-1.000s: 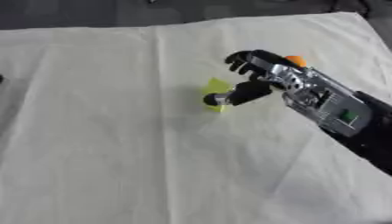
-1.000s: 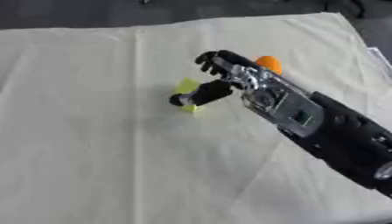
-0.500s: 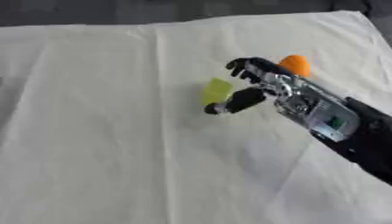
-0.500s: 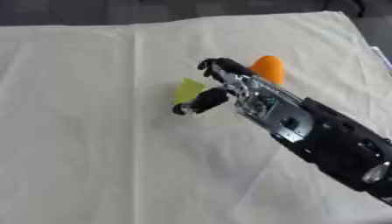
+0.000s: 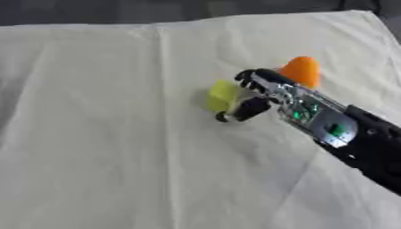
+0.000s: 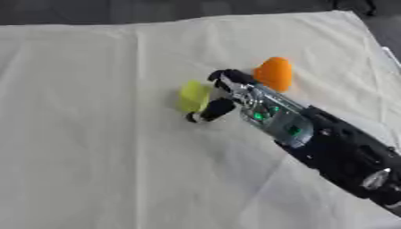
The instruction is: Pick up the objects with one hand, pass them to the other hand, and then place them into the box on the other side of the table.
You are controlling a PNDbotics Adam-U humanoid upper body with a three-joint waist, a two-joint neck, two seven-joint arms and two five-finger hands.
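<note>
A small yellow-green block (image 5: 222,95) lies on the cream cloth near the middle. My right hand (image 5: 270,91) comes in from the lower right. Its curled fingers (image 5: 252,77) sit at the block's upper right edge and its thumb (image 5: 244,110) is at the lower edge, but the block is not pinched between them. The block still rests on the cloth. An orange cone-like object (image 6: 273,73) stands just behind the hand, apart from it. No box shows in either view. My left hand is out of sight.
The cream cloth (image 5: 102,134) covers the table and has creases running across it. A dark strip (image 5: 117,11) beyond the far edge of the cloth runs along the top. The right edge of the table (image 6: 388,49) lies close to the orange object.
The right hand has come down closer to the yellow-green block and is still open. The whole picture has shifted slightly upward, so the camera has moved.
</note>
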